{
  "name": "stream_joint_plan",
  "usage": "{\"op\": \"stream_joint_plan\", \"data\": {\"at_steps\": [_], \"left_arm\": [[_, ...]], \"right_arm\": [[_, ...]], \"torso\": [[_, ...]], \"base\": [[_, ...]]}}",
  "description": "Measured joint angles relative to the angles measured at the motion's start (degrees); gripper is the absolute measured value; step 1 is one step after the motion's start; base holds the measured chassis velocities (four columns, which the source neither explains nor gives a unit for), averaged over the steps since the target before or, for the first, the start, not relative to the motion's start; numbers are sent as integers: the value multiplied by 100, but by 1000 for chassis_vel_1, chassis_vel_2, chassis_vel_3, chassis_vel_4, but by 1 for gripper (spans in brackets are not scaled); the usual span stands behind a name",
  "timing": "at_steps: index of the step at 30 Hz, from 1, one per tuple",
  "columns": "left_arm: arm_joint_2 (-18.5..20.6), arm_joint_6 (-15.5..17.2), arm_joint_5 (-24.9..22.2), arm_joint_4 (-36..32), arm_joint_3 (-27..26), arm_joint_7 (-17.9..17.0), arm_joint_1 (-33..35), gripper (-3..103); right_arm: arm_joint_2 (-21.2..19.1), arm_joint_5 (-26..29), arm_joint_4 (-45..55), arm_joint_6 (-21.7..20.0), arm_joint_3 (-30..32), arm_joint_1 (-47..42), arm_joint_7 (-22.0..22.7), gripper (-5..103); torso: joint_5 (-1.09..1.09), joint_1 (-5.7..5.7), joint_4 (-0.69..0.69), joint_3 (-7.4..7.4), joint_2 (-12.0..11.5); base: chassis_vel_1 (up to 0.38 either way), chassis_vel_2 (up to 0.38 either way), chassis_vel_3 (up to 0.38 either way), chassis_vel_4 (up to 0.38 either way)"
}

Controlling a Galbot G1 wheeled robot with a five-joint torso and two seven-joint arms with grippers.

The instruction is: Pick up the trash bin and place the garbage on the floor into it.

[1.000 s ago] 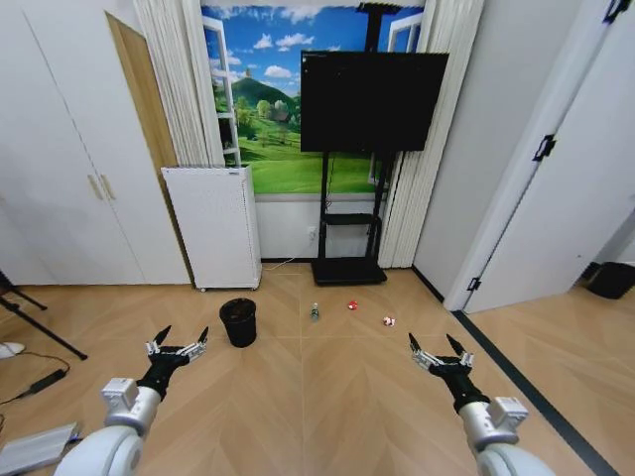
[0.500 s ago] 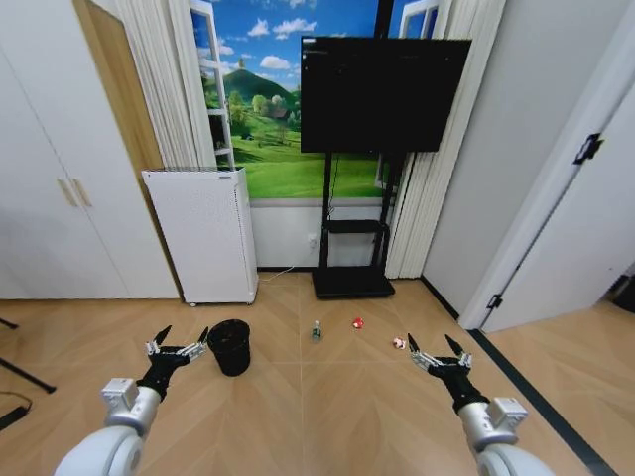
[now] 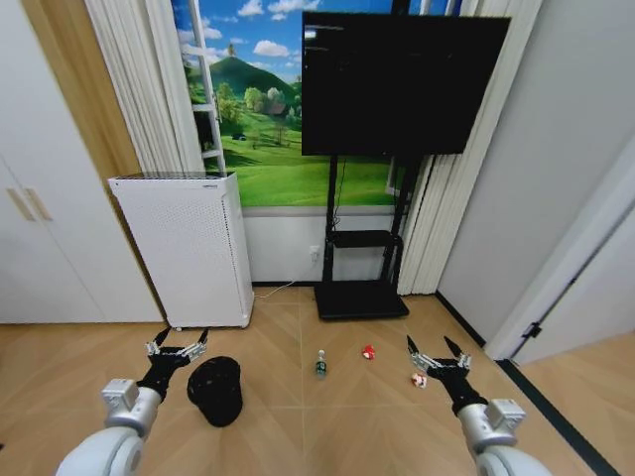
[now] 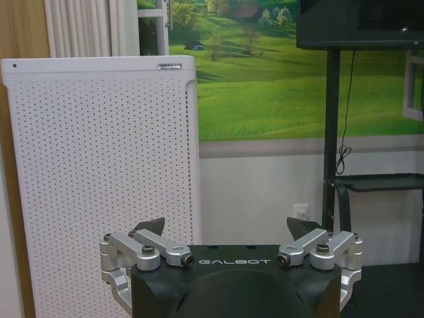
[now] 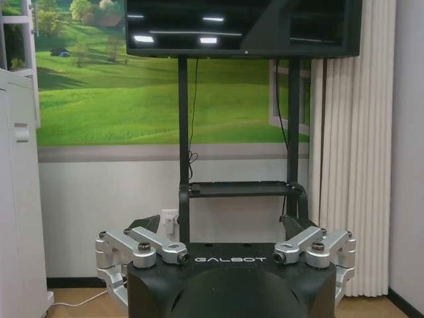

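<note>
The trash bin (image 3: 215, 389), small, black and round, stands on the wood floor just right of my left gripper (image 3: 177, 343), which is held open in the air with nothing in it. The garbage lies further right on the floor: a small green bottle (image 3: 320, 364), a red wad (image 3: 368, 351) and a red-and-white wad (image 3: 419, 379). My right gripper (image 3: 430, 347) hangs open and empty, close above the red-and-white wad in the head view. In the wrist views both grippers (image 4: 227, 228) (image 5: 221, 225) face the wall with fingers spread.
A tall white air purifier (image 3: 185, 249) stands against the wall behind the bin. A black TV stand (image 3: 362, 297) with a large screen is behind the litter. Curtains hang beside the landscape mural. A white door (image 3: 595, 288) stands at the right.
The whole picture has shifted: the camera moved straight forward, so the bin, litter, purifier and TV now look closer and lower. Both arms keep the same open pose.
</note>
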Motion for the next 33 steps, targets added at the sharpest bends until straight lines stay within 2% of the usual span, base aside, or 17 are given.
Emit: {"op": "stream_joint_plan", "data": {"at_steps": [2,4,5,7,10,13,33], "left_arm": [[4,-36,-4,18,2,0,-7,100],[9,-75,-5,60,7,-1,-27,100],[8,-88,-2,70,9,-1,-29,100],[1,-89,-1,70,12,-2,-27,100],[-30,-3,30,56,16,-27,-9,100],[-56,67,51,-6,24,-33,43,100],[-81,17,89,-19,-2,-13,63,100]], "right_arm": [[2,41,-39,67,-18,28,44,100],[-2,72,-60,83,-17,76,101,100],[-5,72,-72,77,-17,84,118,100],[-6,72,-76,66,-17,88,133,100],[-5,71,-77,61,-16,84,139,100],[0,73,-82,50,-5,59,143,100],[-35,247,-56,-23,41,-38,132,100]], "torso": [[2,1,1,1,-1],[-12,2,-1,1,-1],[-1,4,0,2,-2],[0,3,1,1,-1],[-11,5,1,1,-6],[-3,-16,-2,-28,-50],[-6,-245,0,-352,-603]], "base": [[-336,341,358,-321],[-321,312,306,-298],[-245,263,298,-221],[-245,243,243,-221],[-156,183,148,-54],[-27,35,-1,-10],[24,-17,-18,21]]}}
